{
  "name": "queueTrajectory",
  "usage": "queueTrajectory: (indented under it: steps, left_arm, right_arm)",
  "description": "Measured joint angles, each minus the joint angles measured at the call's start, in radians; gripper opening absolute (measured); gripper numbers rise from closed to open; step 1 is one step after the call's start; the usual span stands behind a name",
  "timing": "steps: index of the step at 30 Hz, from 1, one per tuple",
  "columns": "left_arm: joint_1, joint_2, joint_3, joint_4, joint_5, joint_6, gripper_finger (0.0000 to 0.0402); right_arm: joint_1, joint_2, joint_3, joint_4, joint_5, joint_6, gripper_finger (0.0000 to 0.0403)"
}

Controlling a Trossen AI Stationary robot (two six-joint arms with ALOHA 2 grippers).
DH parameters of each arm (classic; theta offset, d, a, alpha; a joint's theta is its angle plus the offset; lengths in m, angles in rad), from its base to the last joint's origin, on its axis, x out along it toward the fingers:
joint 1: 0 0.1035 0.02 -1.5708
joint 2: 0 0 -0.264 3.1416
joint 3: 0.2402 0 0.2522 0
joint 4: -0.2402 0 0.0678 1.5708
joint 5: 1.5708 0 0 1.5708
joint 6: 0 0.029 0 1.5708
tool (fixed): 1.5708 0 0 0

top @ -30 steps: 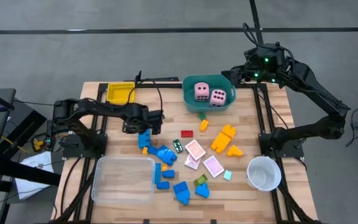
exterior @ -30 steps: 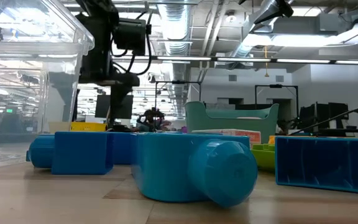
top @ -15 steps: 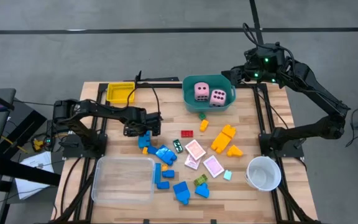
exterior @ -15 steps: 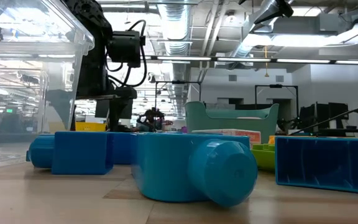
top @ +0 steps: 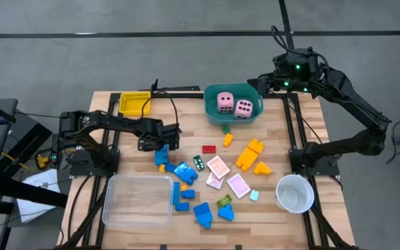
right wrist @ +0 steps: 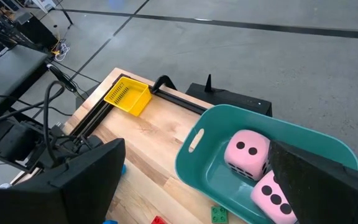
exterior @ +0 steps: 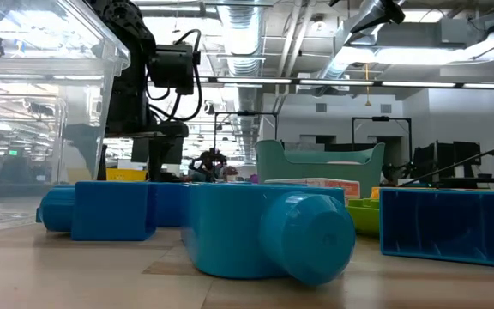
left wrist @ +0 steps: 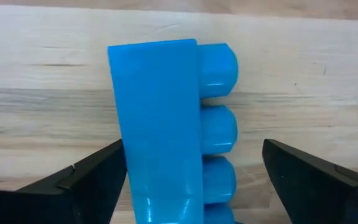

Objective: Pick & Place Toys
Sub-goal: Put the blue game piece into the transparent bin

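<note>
A blue studded block (left wrist: 160, 124) lies on its side on the wood, left of the scattered toys (top: 162, 155). My left gripper (left wrist: 194, 180) is open just above it (top: 161, 143), pointing down, one finger on each side. My right gripper (top: 273, 80) is open and empty, high over the table's far right, beside the teal tub (top: 212, 115). Two pink dice (top: 226, 101) (top: 244, 108) lie in the tub. Blue blocks (top: 184, 173), orange blocks (top: 249, 154), a red block (top: 208, 148) and pink-white cards (top: 219, 167) lie on the table's middle. My left gripper points down with its fingers across the blue block. One finger (left wrist: 95, 180) lies close against the block's smooth long side (left wrist: 120, 155); I cannot tell whether it touches. The other finger (left wrist: 309, 180) stands apart from the studs (left wrist: 219, 127). The block rests on the table.
A clear tray (top: 137, 200) stands at the near left, a yellow tray (top: 134, 103) at the far left, a white cup (top: 295, 192) at the near right. More blue blocks (top: 202, 214) lie near the front edge. Bare wood lies left of the block.
My left gripper has come down a little over the blue block, staying open. The block and the other toys have not moved.
</note>
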Motion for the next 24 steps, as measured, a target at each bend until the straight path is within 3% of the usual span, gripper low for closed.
queueTrajectory:
  steps: [10, 24]
  left_arm:
    - [0.005, 0.0, -0.077, 0.092, 0.013, 0.0, 0.0277]
    - [0.022, -0.003, -0.1, 0.119, 0.032, -0.003, 0.0255]
  right_arm:
    - [0.0, 0.0, 0.0, 0.0, 0.0, 0.0, 0.0386]
    - [-0.002, 0.0, 0.0, 0.0, 0.008, 0.0, 0.0386]
